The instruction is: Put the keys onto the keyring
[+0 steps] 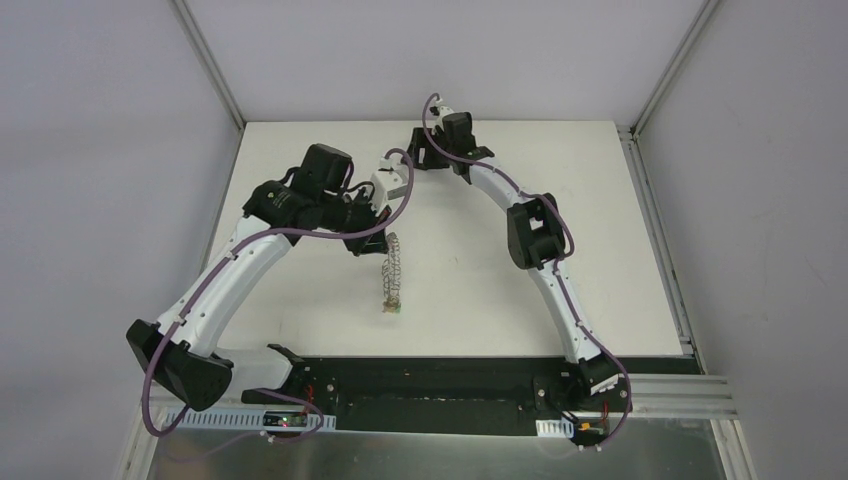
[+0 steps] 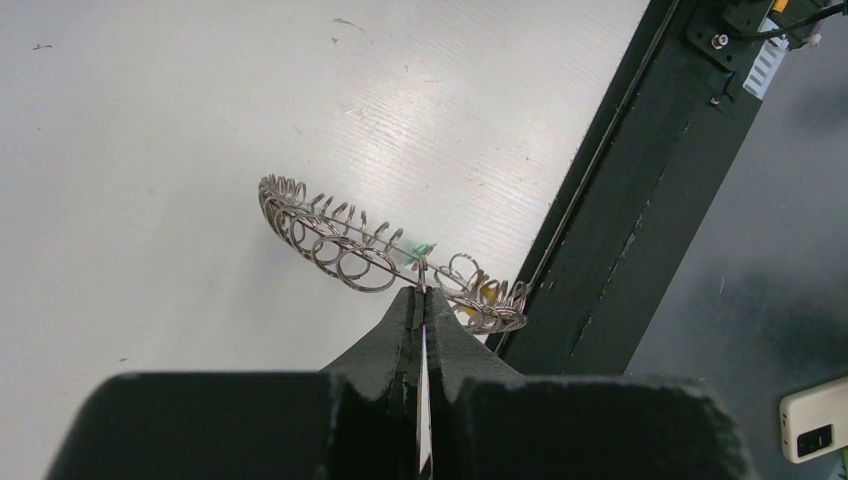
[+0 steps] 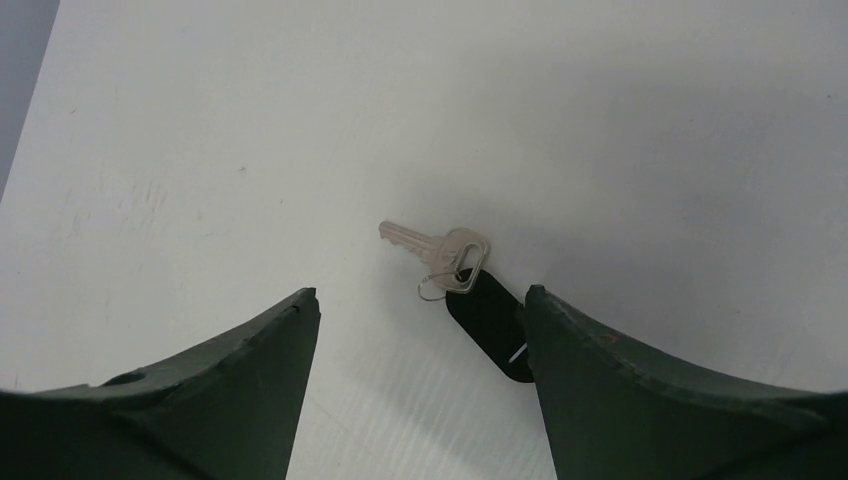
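Left jaws pressed shut on the keyring [image 2: 345, 250], pinching one wire ring. The loop is held left of surface [image 1: 560, 200] centre, with the green key [image 2: 422, 249] on it. Right jaws spread wide and grip nothing. They straddle the black-headed key [image 3: 470, 290], which lies flat toward the far edge.

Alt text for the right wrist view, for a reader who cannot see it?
A small silver key with a black plastic tag lies flat on the white table, between the open fingers of the right gripper, nearer the finger at the picture's right. Nothing is held.
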`<state>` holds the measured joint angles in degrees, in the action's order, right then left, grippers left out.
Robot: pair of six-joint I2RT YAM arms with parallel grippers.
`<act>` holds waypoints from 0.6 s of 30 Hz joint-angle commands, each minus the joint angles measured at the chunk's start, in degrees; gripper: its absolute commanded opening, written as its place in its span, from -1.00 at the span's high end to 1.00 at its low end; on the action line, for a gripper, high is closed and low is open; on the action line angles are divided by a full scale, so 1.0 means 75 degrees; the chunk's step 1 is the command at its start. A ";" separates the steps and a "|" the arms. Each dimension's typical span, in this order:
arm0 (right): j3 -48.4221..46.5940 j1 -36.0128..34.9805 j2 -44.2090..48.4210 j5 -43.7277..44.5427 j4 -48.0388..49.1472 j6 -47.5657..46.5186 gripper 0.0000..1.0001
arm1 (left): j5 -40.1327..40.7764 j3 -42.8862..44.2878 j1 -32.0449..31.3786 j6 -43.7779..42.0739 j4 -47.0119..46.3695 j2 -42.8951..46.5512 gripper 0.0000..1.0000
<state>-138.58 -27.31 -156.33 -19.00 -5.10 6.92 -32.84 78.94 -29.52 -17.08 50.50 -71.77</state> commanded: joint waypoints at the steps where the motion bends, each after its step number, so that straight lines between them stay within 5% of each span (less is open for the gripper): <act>1: -0.0390 0.0044 -0.0251 0.0132 0.0328 0.0342 -0.55 | -0.0327 0.0325 0.0059 0.0043 0.0022 -0.0035 1.00; 10: -0.0124 0.0095 -0.0171 -0.0252 0.0014 0.0624 -0.46 | -0.0403 0.0454 0.0068 0.0061 0.0041 -0.0175 1.00; 18: 0.0804 -0.0014 0.0462 -0.0087 -0.0732 0.0209 -0.16 | -0.0363 0.0332 0.0068 0.0039 0.0059 0.0055 1.00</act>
<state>-136.86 -26.61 -156.55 -20.29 -3.70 10.15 -32.99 79.90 -29.52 -17.06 50.57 -73.28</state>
